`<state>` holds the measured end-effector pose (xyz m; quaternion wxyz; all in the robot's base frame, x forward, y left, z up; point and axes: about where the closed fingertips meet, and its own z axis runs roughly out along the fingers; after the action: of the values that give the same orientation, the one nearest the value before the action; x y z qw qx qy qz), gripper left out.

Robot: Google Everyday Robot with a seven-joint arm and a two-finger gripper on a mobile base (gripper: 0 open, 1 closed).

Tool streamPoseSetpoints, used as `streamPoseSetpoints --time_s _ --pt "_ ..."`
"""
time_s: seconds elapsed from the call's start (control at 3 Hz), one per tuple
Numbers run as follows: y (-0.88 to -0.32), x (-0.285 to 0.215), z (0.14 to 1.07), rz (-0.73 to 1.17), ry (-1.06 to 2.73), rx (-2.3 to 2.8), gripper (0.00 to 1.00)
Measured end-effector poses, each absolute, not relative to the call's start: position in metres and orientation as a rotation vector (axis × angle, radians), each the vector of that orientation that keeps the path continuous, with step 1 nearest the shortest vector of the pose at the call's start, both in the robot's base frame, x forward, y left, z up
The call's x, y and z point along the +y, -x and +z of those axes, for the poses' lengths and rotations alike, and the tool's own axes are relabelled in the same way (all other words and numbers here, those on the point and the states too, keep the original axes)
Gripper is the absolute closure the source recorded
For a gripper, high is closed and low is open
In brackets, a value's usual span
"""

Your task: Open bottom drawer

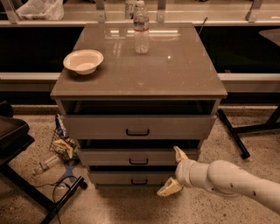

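The gripper [174,171], fingers spread wide and empty, covers the right end of the bottom drawer [127,178].

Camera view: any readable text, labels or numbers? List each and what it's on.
"87", or so it looks: dark digits on the white object behind the clear plastic water bottle, cut off by the frame top.
Water bottle's label: print too blurred to read.
Crumpled snack packets on the floor at left: too blurred.
Grey-beige bottom drawer, and the open white claw before its right end: no text.
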<state>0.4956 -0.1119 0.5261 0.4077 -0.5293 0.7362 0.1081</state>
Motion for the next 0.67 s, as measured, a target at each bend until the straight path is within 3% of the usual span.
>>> streamPoseSetpoints --time_s 0.67 --pt "-0.49 -0.113 0.4 0.366 1.384 1.797 0.0"
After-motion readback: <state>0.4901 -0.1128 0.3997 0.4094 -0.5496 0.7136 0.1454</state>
